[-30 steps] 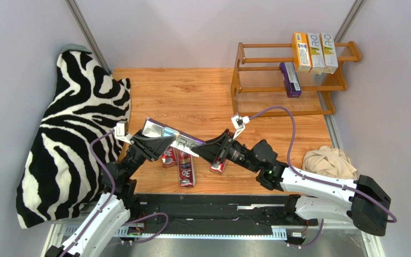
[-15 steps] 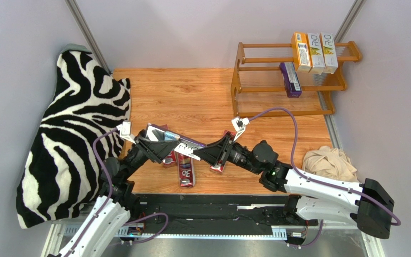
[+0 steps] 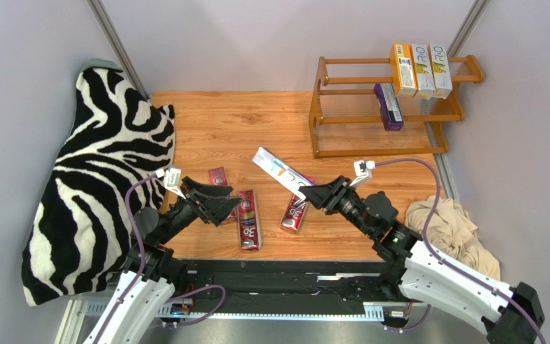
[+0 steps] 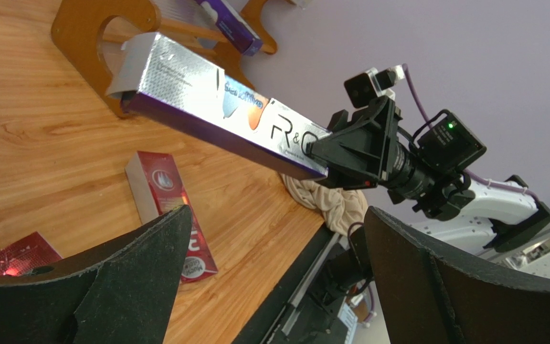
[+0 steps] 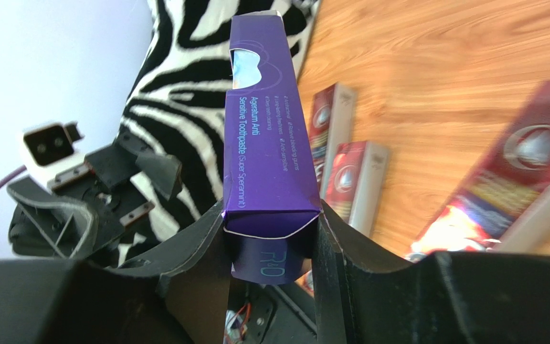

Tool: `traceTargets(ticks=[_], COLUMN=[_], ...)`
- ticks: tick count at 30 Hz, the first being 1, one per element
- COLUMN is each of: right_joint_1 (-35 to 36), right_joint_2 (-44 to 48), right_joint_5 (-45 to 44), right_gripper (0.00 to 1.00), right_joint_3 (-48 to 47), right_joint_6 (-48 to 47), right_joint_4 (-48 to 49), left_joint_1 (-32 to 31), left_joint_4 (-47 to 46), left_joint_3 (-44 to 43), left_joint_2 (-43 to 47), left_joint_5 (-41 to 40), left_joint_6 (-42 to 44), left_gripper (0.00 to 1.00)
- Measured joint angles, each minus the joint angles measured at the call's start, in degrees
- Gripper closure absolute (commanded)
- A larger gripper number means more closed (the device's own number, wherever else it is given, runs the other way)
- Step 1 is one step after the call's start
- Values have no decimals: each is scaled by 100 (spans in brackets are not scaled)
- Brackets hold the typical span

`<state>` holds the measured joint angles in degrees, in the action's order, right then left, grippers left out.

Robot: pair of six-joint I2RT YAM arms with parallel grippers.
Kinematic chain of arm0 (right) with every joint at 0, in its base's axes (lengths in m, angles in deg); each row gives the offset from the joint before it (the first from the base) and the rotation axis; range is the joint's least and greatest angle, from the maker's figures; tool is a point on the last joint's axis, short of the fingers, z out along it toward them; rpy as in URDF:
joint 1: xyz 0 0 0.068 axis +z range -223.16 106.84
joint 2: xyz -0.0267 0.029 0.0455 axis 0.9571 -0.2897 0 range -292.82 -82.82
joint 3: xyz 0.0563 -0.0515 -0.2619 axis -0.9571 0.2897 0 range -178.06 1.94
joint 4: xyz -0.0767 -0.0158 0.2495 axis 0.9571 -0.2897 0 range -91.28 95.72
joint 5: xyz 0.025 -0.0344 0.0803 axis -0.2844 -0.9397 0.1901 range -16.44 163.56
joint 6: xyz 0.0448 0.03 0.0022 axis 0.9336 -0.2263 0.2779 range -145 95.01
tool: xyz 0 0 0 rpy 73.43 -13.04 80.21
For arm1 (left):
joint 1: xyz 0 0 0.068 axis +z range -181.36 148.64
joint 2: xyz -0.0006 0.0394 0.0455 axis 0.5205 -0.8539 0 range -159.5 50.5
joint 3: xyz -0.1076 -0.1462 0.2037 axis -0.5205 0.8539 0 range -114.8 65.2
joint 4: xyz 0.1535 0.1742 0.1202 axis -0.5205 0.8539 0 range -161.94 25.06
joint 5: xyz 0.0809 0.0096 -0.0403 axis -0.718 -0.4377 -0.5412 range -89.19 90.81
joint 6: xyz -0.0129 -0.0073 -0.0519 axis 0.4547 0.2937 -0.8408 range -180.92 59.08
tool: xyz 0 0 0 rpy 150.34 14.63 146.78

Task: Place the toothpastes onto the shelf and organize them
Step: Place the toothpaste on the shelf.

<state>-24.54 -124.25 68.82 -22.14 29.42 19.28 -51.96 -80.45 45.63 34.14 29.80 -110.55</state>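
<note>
— So, right jaws: status?
— Pinching one end of the held carton [image 5: 263,143], which is purple and silver, with a finger [image 5: 195,258] on each long side. The carton is off the bench [image 3: 242,122], over its middle. In the top view its free end [image 3: 276,169] points toward the far left. It is well apart from the shelf [image 3: 371,119].

— Left jaws?
— Spread wide, nothing between them. In the left wrist view both fingers [image 4: 113,287] frame the held carton [image 4: 213,122], which sits beyond them, not touching. In the top view they hang over the near left of the bench, just beside the zebra cloth [image 3: 91,179].

— Cartons on the bench?
— Three red cartons, all lying flat toward the near edge. One [image 3: 248,228] is between the two arms. One [image 3: 294,213] lies just below the right jaws in the top view. One [image 3: 218,177] is partly hidden by the left jaws.

— Shelf contents?
— It stands at the far right corner. On the top tier, three cartons [image 3: 421,70] lie side by side, touching. On the middle tier lies one shelved purple carton [image 3: 387,106], lengthwise front to back.

— Anything else?
— A beige cloth [image 3: 439,215], bunched at the right edge of the bench, near the right arm.
</note>
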Motion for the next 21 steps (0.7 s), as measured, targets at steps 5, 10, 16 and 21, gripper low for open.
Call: traceTargets(ticks=[5, 10, 16, 21], right_joint_1=[-531, -1237, -2420, -3493], right_joint_2=[1056, 1976, 2291, 2203], right_joint_5=[-181, -162, 470, 1429], right_gripper=[83, 83, 84, 84], right_joint_3=[144, 297, 382, 378], right_joint_6=[33, 87, 131, 125], right_joint_4=[-986, -1781, -2483, -2664], left_joint_1=[0, 0, 0, 0], left_joint_4=[120, 190, 297, 323], left_joint_3=[-2, 0, 0, 0], left_joint_2=[-111, -111, -111, -133], left_joint_5=[92, 96, 98, 98], left_joint_6=[162, 249, 273, 289], left_gripper=[1, 1, 1, 1])
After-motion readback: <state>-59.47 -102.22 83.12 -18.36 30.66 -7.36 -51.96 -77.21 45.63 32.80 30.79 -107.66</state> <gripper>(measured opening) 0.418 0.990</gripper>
